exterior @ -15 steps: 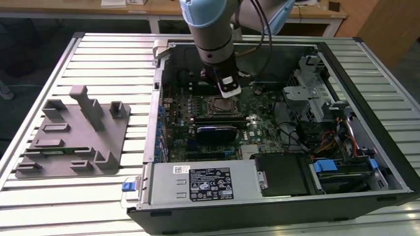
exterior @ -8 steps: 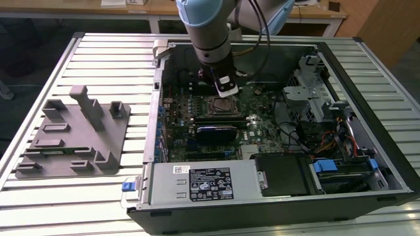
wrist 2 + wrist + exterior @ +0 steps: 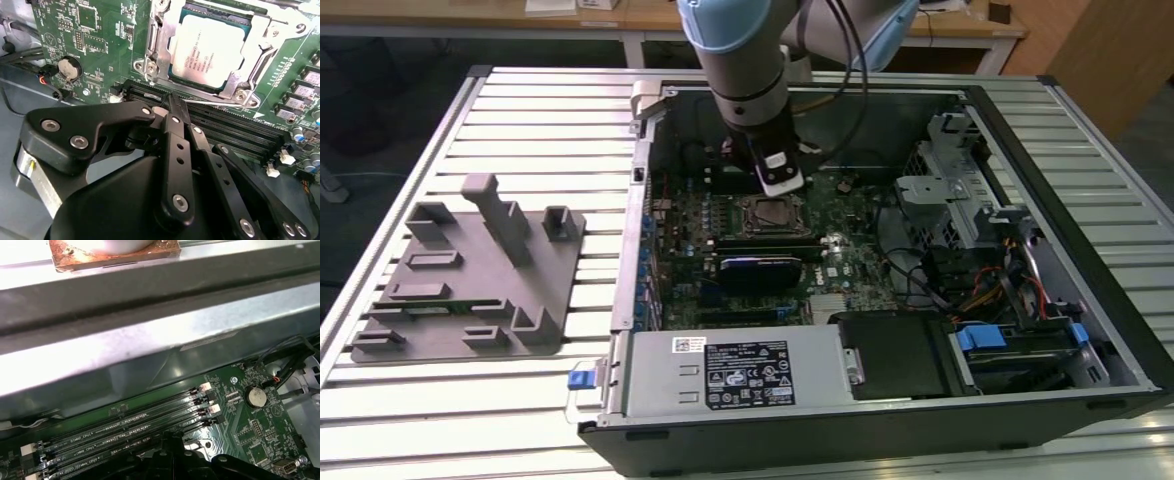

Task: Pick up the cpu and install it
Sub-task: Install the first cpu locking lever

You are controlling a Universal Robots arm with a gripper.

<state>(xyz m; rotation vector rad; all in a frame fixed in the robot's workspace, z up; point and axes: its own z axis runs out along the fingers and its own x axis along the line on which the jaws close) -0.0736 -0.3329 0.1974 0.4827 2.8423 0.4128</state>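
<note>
Slatted metal bench [image 3: 520,120] holds open PC case [image 3: 1067,150]; I see cpu [image 3: 212,50] seated in socket, my gripper [image 3: 173,102] pressed together, empty, just beside.

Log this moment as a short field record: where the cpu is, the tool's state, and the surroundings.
cpu: seated in the motherboard socket, metal frame around it
tool: fingers closed together, holding nothing, just above the memory slots beside the socket
arm: reaching down into the open computer case
grey tray: on the slatted table at the exterior view's left
memory slots: unfilled
</note>
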